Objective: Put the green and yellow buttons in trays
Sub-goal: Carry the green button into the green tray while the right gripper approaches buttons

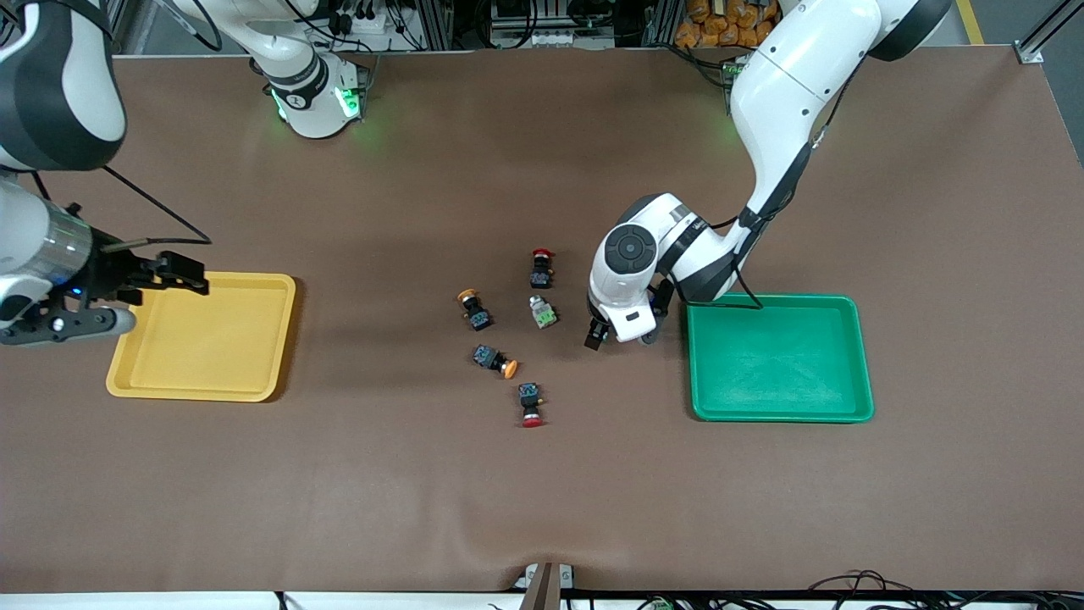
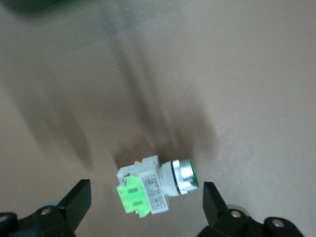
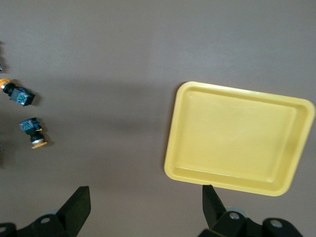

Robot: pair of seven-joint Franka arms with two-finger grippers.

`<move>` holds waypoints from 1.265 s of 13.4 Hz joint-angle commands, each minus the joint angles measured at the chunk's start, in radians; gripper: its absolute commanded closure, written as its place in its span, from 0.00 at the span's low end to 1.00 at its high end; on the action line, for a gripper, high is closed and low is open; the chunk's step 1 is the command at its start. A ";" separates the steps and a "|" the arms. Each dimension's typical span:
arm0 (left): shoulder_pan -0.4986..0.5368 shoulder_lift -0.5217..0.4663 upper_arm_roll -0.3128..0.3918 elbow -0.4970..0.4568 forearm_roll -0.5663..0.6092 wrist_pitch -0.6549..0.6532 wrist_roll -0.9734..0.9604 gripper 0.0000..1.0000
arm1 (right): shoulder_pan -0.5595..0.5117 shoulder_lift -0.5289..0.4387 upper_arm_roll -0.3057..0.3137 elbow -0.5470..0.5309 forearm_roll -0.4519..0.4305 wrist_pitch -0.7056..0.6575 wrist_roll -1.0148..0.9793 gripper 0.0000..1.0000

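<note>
- The left gripper point(image 1: 598, 332), its fingers spread and empty, is hanging low over the table between the green button point(image 1: 543, 313) and the green tray point(image 1: 780, 357); in the left wrist view the button point(image 2: 157, 186) is lying on its side, lined up with the gap but ahead of the fingertips.
- Risk: closing on the round metal-rimmed cap could be squirting the button sideways; a low approach could be shoving it toward the red button point(image 1: 542, 268) just beside it.
- The right gripper point(image 1: 182, 273), also spread and empty, is moving high above the table by the yellow tray point(image 1: 203, 339).
- Two yellow buttons point(image 1: 476, 310) point(image 1: 496, 360) are lying mid-table, close together; a second red button point(image 1: 531, 405) is sitting nearer the camera. Only one green button is showing.
- Room: both trays are empty, and bare table is separating the cluster from each tray; each tray's raised rim is demanding a lift before release.
</note>
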 commanded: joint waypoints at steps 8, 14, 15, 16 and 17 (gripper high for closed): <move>-0.013 0.051 0.013 0.015 0.086 0.059 -0.200 0.01 | 0.182 0.115 0.002 0.003 0.085 0.082 0.125 0.00; 0.049 -0.003 0.013 0.015 0.095 0.044 -0.078 1.00 | 0.291 0.152 0.002 -0.062 0.085 0.200 0.200 0.00; 0.095 -0.024 0.003 0.018 0.100 0.007 -0.005 1.00 | 0.309 0.162 0.002 -0.063 0.085 0.216 0.235 0.00; 0.123 -0.049 0.003 0.018 0.100 -0.013 0.068 1.00 | 0.338 0.176 0.002 -0.068 0.085 0.242 0.261 0.00; 0.155 -0.069 0.003 0.018 0.098 -0.041 0.138 1.00 | 0.360 0.187 0.002 -0.082 0.085 0.277 0.282 0.00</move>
